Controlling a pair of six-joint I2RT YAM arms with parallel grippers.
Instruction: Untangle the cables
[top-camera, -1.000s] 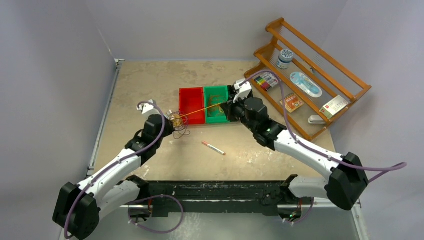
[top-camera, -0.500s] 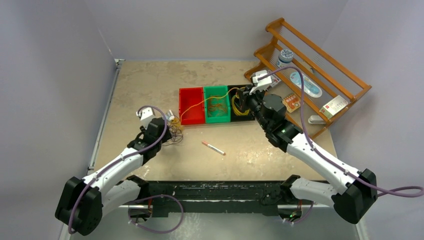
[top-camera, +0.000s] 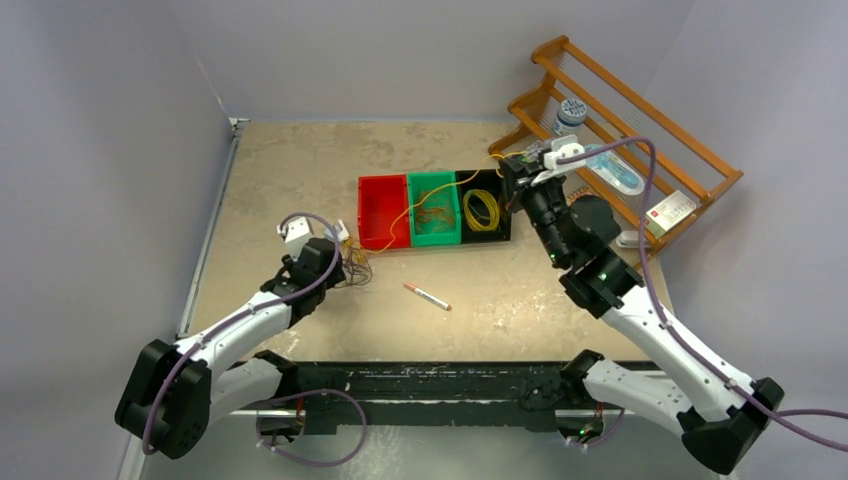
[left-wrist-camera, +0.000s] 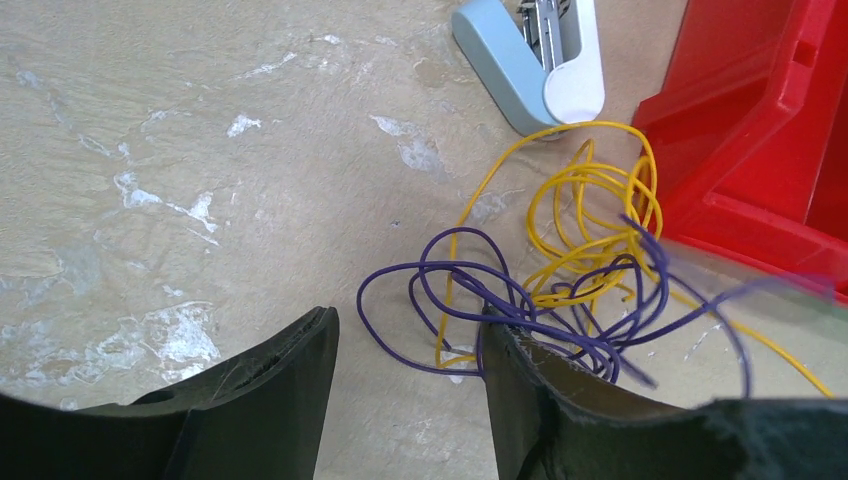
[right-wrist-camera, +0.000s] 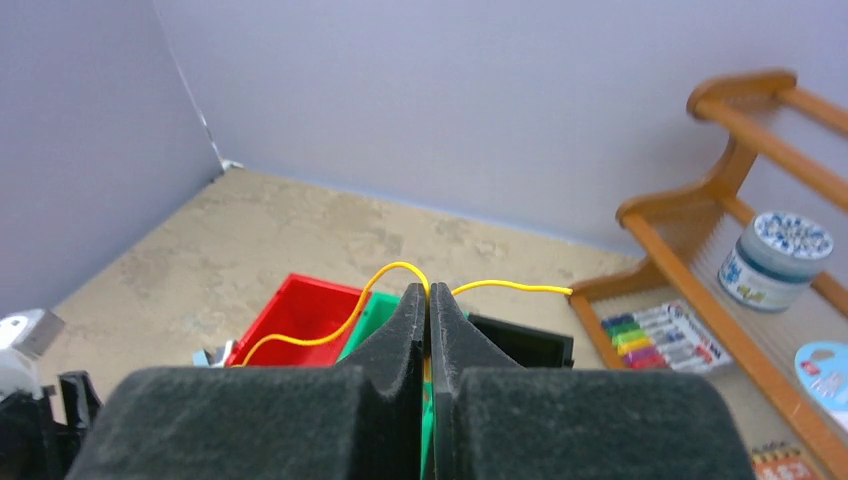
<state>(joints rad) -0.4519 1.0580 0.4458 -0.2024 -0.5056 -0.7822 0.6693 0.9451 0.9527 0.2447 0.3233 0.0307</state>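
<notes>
The cables (left-wrist-camera: 560, 270) lie as a loose tangle of purple and yellow loops on the table beside the red bin (left-wrist-camera: 760, 150); from above the tangle (top-camera: 353, 270) is small. My left gripper (left-wrist-camera: 405, 345) stands open just short of it, nothing between its fingers, and one purple loop touches the right finger (left-wrist-camera: 520, 370). My right gripper (right-wrist-camera: 428, 298) is shut on a yellow cable (right-wrist-camera: 330, 335), held high over the black bin (top-camera: 500, 228). That yellow cable (top-camera: 405, 212) sags across the red and green bins back to the tangle.
The green bin (top-camera: 433, 236) holds a brownish cable, the black bin a yellow coil (top-camera: 483, 210). A grey-white stapler (left-wrist-camera: 545, 60) lies behind the tangle. A red-white pen (top-camera: 427, 296) lies mid-table. A wooden rack (top-camera: 640, 140) with markers and a jar stands at the right.
My left gripper has opened and let go of the tangle, drawing back slightly. My right gripper has carried the yellow cable rightward and up over the black bin; the once taut strand now sags.
</notes>
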